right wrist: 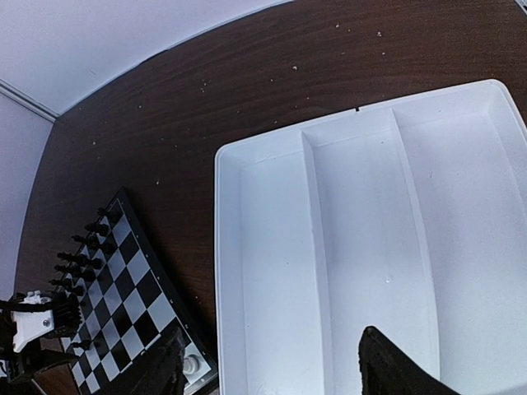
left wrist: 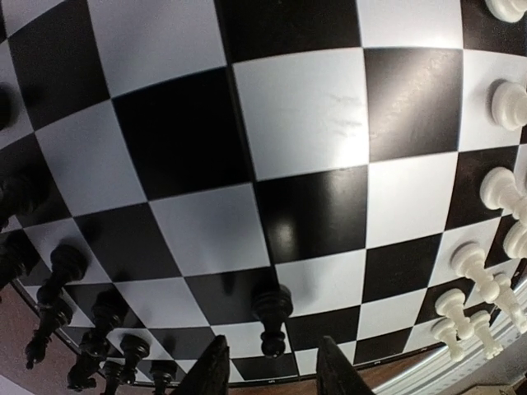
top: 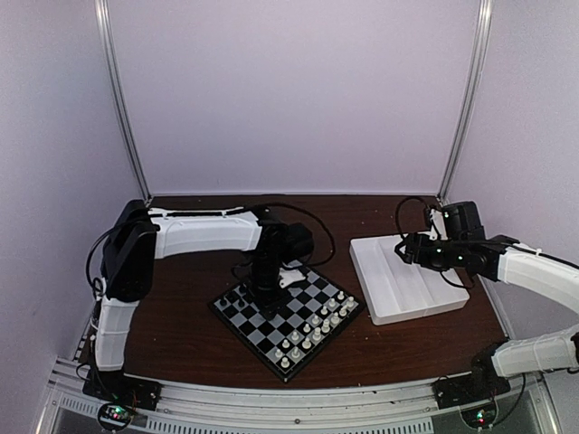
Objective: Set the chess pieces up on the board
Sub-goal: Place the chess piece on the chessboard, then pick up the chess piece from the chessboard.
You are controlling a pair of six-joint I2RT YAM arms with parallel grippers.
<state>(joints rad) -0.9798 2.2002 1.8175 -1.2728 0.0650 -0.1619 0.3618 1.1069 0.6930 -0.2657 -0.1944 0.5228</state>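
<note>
The board fills the left wrist view. A black pawn stands upright on it, just ahead of my left gripper. That gripper's fingers stand open on either side of the pawn, with a gap to it on both sides. More black chess pieces stand in rows along the board's lower left edge. From above, my left gripper hangs over the board. My right gripper hovers open and empty over the white tray.
White chessmen line the board's right side, also seen along its near right edge. The tray lies right of the board, with three compartments that show nothing inside. Brown table and white walls surround the scene.
</note>
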